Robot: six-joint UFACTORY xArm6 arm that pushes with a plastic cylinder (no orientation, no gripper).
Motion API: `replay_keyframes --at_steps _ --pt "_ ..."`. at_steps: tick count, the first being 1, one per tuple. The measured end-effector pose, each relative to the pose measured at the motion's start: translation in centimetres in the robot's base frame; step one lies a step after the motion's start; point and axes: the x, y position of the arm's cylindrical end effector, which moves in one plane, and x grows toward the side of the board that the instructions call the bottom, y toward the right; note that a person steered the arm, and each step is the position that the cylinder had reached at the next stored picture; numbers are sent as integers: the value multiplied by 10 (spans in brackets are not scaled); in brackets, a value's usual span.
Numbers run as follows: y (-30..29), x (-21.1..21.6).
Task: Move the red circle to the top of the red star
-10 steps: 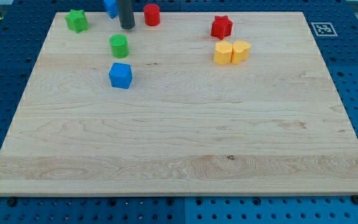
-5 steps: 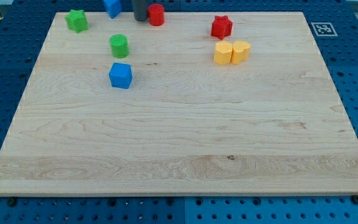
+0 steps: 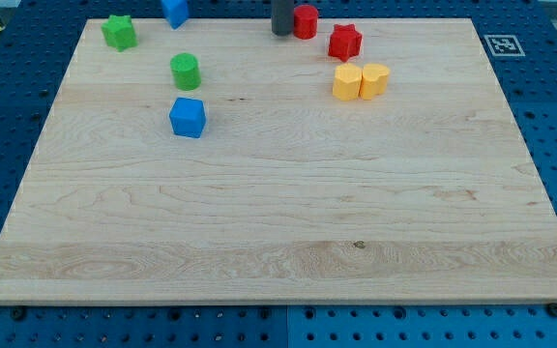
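Observation:
The red circle [image 3: 306, 21] stands near the board's top edge, just up and to the left of the red star [image 3: 345, 42], a small gap apart. My tip [image 3: 281, 33] is at the red circle's left side, touching or nearly touching it. The rod rises out of the view's top.
Two yellow blocks [image 3: 361, 80] sit side by side just below the red star. A green circle [image 3: 185, 71] and a blue cube [image 3: 188, 117] are at the left. A green star [image 3: 119, 31] and a blue block [image 3: 174, 11] lie at the top left of the wooden board [image 3: 278, 242].
My tip has moved to the right along the top edge, and the red circle has slid right with it, from well left of the red star to close beside it.

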Motion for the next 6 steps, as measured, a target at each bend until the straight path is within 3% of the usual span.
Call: replay_keyframes --at_steps 2,4,6 --pt "-4 -12" --pt "46 -11" --pt "41 -11"
